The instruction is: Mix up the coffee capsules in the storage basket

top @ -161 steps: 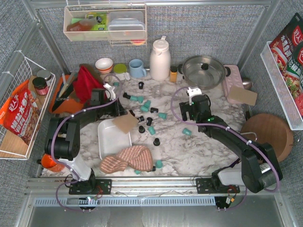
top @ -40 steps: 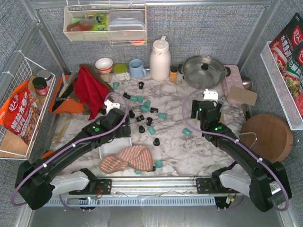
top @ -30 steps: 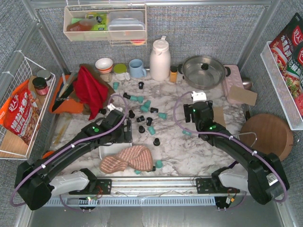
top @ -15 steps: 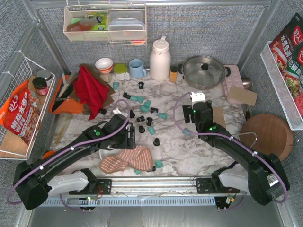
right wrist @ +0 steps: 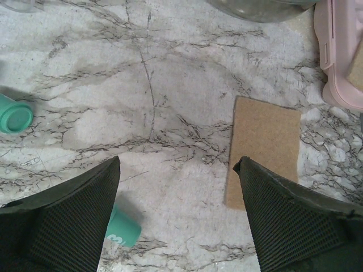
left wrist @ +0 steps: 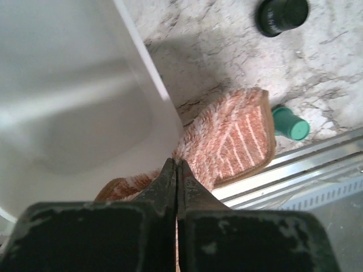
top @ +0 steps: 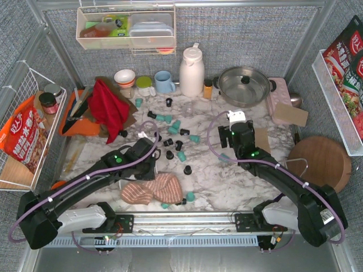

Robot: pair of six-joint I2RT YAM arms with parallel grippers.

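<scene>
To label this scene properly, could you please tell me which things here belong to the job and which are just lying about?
Job: coffee capsules, storage basket.
Lying about: striped cloth, red cloth, white flask, steel pot, blue mug, cardboard piece.

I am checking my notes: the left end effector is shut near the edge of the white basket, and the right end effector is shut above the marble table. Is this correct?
Not quite. The right end effector is open: the right wrist view shows its jaws wide apart above the marble table. The left end effector is indeed shut near the edge of the white basket.
</scene>
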